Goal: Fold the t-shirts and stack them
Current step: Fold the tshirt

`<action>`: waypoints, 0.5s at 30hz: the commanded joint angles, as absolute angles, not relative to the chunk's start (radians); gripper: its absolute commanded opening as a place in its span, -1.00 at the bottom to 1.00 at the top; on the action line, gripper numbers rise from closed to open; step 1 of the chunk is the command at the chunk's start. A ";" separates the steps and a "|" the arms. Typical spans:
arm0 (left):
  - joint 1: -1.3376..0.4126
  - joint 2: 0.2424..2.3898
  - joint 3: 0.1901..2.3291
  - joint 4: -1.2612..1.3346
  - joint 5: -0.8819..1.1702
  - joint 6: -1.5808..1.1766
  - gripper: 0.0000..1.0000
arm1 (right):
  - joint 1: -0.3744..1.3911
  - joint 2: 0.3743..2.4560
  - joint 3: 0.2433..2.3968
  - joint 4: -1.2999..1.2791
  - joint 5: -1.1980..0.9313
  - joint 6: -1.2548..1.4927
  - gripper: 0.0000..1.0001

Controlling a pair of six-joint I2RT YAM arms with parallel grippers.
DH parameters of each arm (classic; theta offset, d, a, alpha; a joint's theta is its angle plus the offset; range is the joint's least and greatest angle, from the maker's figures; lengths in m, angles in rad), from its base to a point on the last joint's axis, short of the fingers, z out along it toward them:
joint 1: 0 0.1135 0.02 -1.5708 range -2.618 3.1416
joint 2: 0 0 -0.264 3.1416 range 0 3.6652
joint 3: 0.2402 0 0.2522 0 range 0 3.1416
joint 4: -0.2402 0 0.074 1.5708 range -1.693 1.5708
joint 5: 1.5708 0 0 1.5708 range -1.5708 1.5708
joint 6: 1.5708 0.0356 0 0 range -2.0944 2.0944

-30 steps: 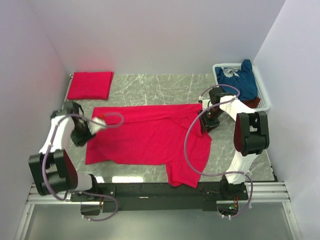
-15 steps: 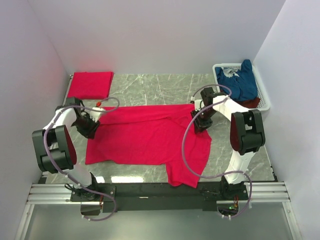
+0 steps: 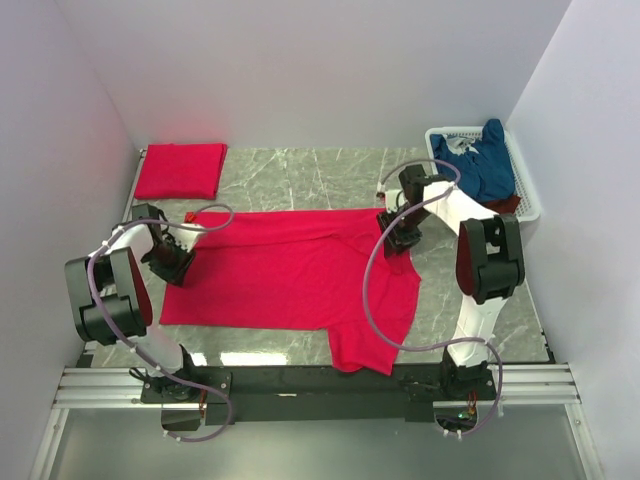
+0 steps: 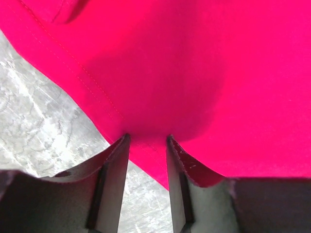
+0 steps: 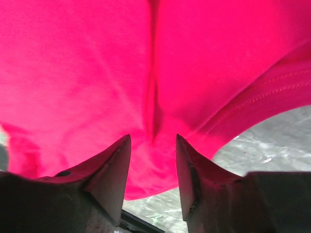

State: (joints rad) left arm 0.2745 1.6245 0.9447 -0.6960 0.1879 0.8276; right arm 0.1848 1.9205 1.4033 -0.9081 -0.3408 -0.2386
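A bright red t-shirt (image 3: 290, 270) lies spread across the middle of the marble table, one sleeve hanging toward the front edge. My left gripper (image 3: 172, 262) sits low at the shirt's left hem. In the left wrist view that hem (image 4: 194, 73) runs between the left gripper's (image 4: 146, 138) fingers, which are part open. My right gripper (image 3: 398, 238) is at the shirt's far right corner. In the right wrist view a crease of red cloth (image 5: 97, 73) runs into the right gripper's (image 5: 153, 137) open gap. A folded red t-shirt (image 3: 180, 170) lies at the back left.
A white basket (image 3: 440, 133) stands at the back right against the wall, holding a navy blue t-shirt (image 3: 485, 165) and a darker red one (image 3: 505, 205). White walls close in on both sides. The black rail (image 3: 320, 385) with the arm bases runs along the near edge.
My left gripper has come down at the shirt's left edge, which has shifted leftward. My right gripper has shifted toward the back. The shirt's far edge now lies straighter between them.
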 commanded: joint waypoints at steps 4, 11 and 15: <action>0.284 1.517 0.998 -0.732 0.333 0.818 -0.09 | 0.213 1.900 1.568 -0.933 -0.450 -0.203 0.02; 0.284 1.506 1.060 -0.787 0.417 0.785 0.05 | 0.267 2.019 1.672 -0.848 -0.396 -0.141 0.03; 0.284 1.503 1.075 -0.802 0.437 0.778 0.09 | 0.281 2.077 1.697 -0.827 -0.376 -0.123 0.05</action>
